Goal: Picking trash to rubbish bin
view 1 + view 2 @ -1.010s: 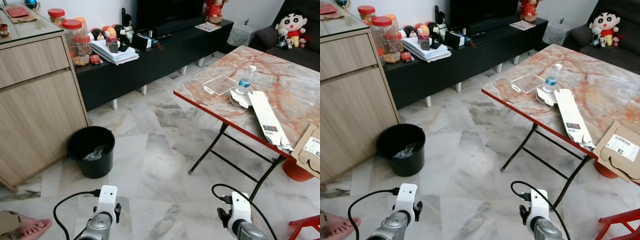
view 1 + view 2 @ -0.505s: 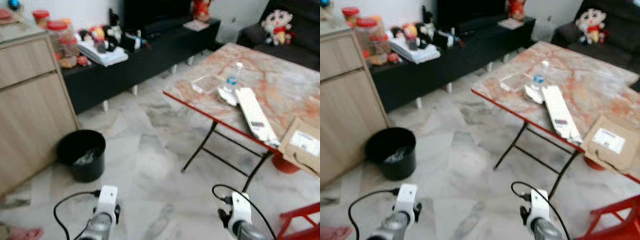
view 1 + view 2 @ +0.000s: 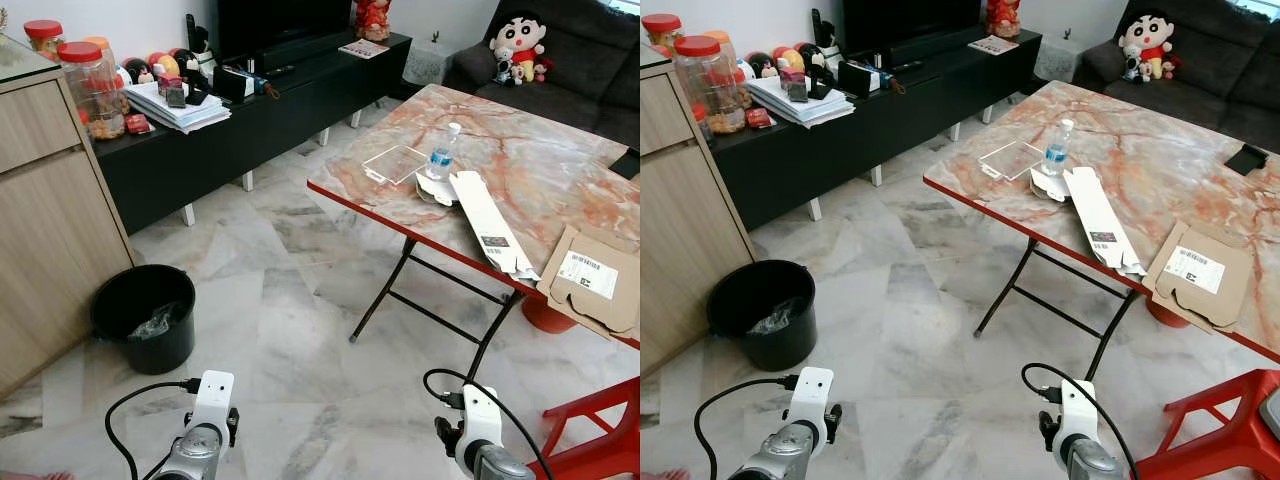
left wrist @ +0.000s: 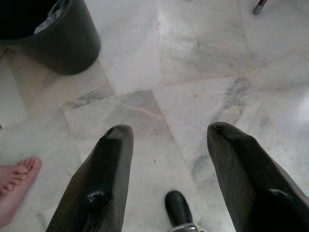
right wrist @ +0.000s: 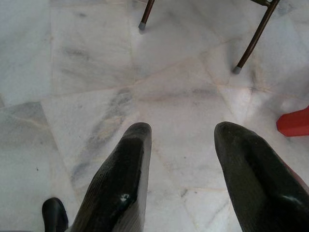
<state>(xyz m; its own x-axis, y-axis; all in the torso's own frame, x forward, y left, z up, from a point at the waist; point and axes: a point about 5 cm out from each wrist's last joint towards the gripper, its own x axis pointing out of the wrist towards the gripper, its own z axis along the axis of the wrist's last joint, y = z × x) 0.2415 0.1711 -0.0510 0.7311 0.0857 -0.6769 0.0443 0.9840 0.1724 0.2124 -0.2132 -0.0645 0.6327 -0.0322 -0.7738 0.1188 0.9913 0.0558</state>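
The trash sits up on the marble-topped bench (image 3: 560,150): a flattened white carton (image 3: 487,222) lies along its near edge, a water bottle (image 3: 441,160) stands just beside the carton's far end, a clear plastic tray (image 3: 394,163) lies beyond that toward the corner, and a brown cardboard piece (image 3: 590,277) rests at the carton's other side. The black bin (image 3: 144,317) stands on the floor well apart from the bench, against the wooden cabinet (image 3: 50,210). Both arms hang low over bare marble floor, left pincer (image 4: 164,164) with fingers spread apart and empty, right pincer (image 5: 181,164) likewise apart and empty. The step looks like the approach: best to close on the bench's near edge squarely, stop short of its folding legs (image 3: 430,300) and the red stool (image 3: 600,440), then raise the right arm for the carton first.
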